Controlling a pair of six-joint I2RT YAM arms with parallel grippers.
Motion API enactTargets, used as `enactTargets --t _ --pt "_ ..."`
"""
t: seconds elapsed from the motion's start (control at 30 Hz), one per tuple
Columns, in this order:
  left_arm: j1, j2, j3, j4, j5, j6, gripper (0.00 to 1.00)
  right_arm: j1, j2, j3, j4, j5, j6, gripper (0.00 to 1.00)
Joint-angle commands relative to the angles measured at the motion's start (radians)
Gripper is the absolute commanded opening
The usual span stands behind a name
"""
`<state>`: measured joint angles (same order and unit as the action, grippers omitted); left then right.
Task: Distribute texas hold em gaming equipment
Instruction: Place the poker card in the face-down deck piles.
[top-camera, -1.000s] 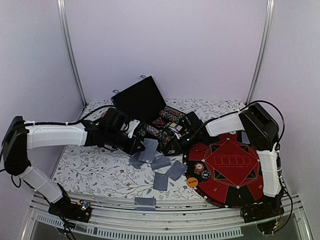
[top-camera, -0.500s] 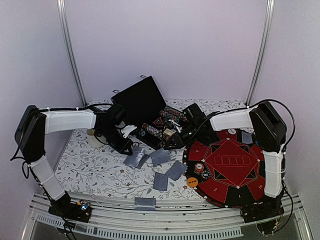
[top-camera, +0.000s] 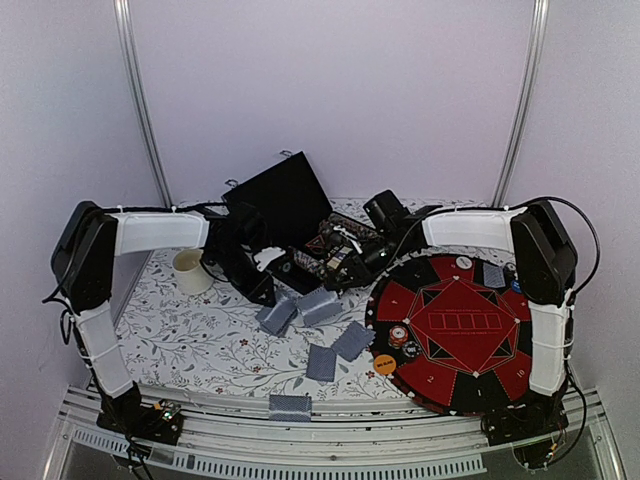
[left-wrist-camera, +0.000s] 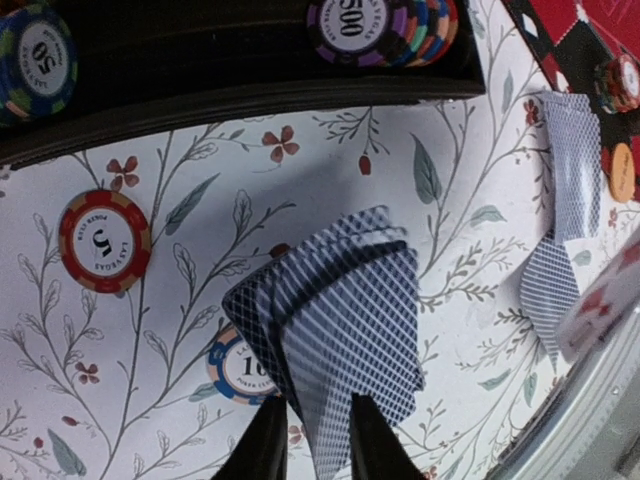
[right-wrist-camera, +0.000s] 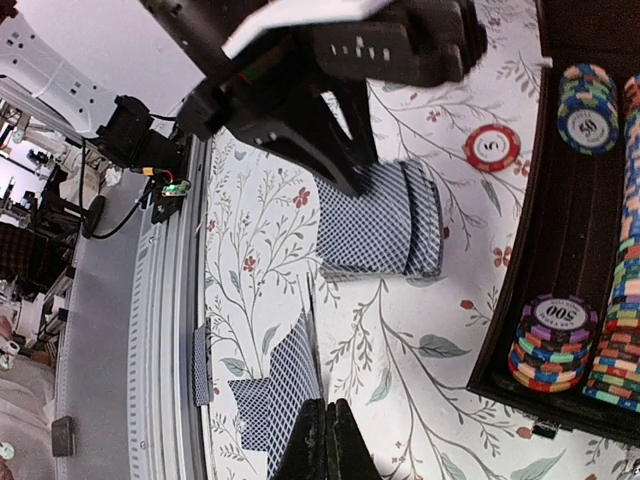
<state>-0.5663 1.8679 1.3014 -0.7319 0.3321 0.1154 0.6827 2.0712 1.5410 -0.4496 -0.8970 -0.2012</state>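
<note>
Far left, a cup (top-camera: 190, 270) stands upright on the flowered cloth (top-camera: 180, 340), just beside the left arm.

The left gripper (left-wrist-camera: 315, 402) points down at a stack of cards (left-wrist-camera: 340, 320) that lies back-up on the cloth in front of the case. Its fingers (left-wrist-camera: 262, 450) stand slightly apart, with the stack's near corner in the gap. Whether they pinch it cannot be told.

A red chip (left-wrist-camera: 104, 240) lies flat on the cloth near the stack, apart from it. A blue chip (left-wrist-camera: 240, 365) lies partly covered by the stack's edge.

Behind these, a black case (top-camera: 283, 195) stands with its lid raised. Rows of chips (top-camera: 335, 248) sit in its tray. Loose cards (top-camera: 352, 340) lie back-up on the cloth between the stack and the front edge.

The right gripper (right-wrist-camera: 325, 405) hangs over the cloth beside the tray. Its fingers are pressed together with a card between them.

Far right, a round red-and-black mat (top-camera: 460, 325) lies flat. On it sit a short pile of chips (top-camera: 400, 337), a white disc (top-camera: 462, 263) and one card (top-camera: 493, 275). An orange disc (top-camera: 385, 365) lies at its near left rim.
</note>
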Motion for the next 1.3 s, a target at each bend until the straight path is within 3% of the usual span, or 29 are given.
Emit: enactTargets --t 0.0,0.17,0.33,0.6,1.17,1.27 --pt "0.020 -0.003 0.022 -0.027 -0.003 0.003 0.34 0.003 0.019 0.078 -0.047 -0.068 -0.084 0.02" --pt "0.046 -0.080 0.018 -0.034 -0.051 -0.042 0.57 0.009 0.130 0.224 -0.126 -0.084 -0.168 0.02" --pt "0.118 -0.211 -0.074 0.071 -0.066 -0.141 0.59 0.031 0.263 0.411 -0.190 -0.078 -0.253 0.02" --pt "0.161 -0.317 -0.256 0.272 0.092 -0.223 0.58 0.071 0.467 0.657 -0.254 -0.043 -0.311 0.02" --pt "0.158 -0.280 -0.294 0.302 0.148 -0.217 0.58 0.115 0.521 0.695 -0.234 0.025 -0.404 0.01" --pt "0.158 -0.281 -0.302 0.302 0.147 -0.220 0.58 0.117 0.521 0.694 -0.205 0.054 -0.392 0.07"
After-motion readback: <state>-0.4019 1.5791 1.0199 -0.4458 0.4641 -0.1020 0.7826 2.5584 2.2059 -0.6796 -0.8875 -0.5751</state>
